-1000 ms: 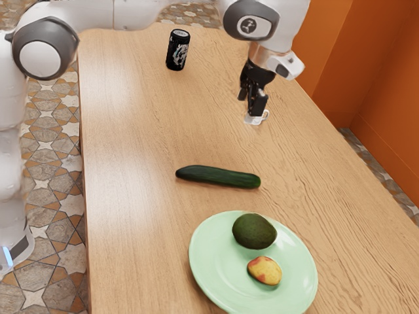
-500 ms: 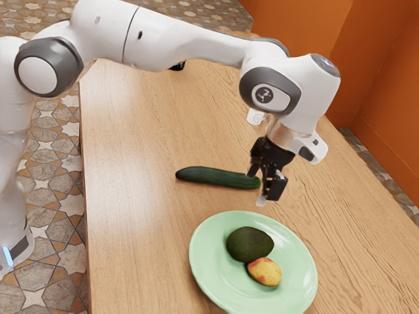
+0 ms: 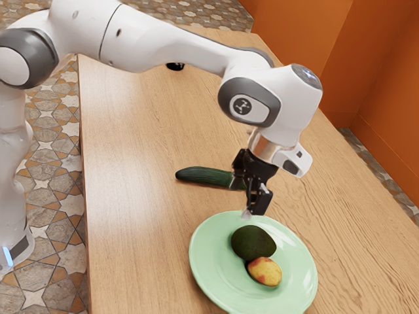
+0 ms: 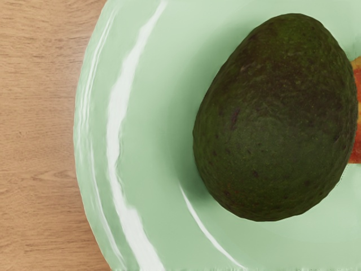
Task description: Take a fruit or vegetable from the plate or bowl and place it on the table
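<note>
My gripper [image 3: 251, 208] hangs just above the far rim of the pale green plate [image 3: 216, 271] in the exterior view; how its jaws stand is unclear. Close in front of it on the plate lies a dark green avocado [image 3: 253, 243], against a small yellow-red fruit [image 3: 265, 271]. A dark green cucumber [image 3: 204, 174] rests on the table, its end partly hidden behind the gripper. Seen from my hand, the avocado [image 4: 276, 118] lies inside the plate's rim [image 4: 93, 135], partly covering the yellow-red fruit [image 4: 356, 113].
The wooden table [image 3: 137, 216] stretches around the plate. Beneath my raised arm, the bottom of a black can [image 3: 175, 66] shows at the table's far part. An orange wall [image 3: 386, 78] stands past the table's edge at the exterior view's right.
From the table's far part my gripper has come to the plate, lately shifting toward the exterior view's left and lower. The avocado has shifted on the plate, toward the yellow-red fruit.
</note>
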Tool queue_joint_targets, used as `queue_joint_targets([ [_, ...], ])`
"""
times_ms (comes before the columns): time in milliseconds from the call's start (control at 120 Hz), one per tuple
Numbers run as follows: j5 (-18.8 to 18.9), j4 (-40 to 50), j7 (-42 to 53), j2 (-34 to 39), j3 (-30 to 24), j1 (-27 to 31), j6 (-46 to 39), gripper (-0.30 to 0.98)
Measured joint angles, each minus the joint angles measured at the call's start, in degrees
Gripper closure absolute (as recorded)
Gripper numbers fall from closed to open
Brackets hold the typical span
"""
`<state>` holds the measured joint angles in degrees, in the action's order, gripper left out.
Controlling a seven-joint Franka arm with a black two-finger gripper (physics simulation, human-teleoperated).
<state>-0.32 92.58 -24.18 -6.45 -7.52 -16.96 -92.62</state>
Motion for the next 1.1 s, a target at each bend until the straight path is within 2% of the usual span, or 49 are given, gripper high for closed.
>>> queue_joint_targets([
  [217,-0.3,0.3,0.5,0.2,-1.9,-4.1,-1.6,0.0],
  [525,-0.5,0.7,0.9,-0.3,-2.5,-4.4,-2.7,0.0],
  [767,1.2,0.5,1.5,-0.4,-2.2,-0.2,-3.0,0.0],
  [1100,0.9,-0.1,2.9,-2.4,-3.2,0.3,-3.1,0.0],
])
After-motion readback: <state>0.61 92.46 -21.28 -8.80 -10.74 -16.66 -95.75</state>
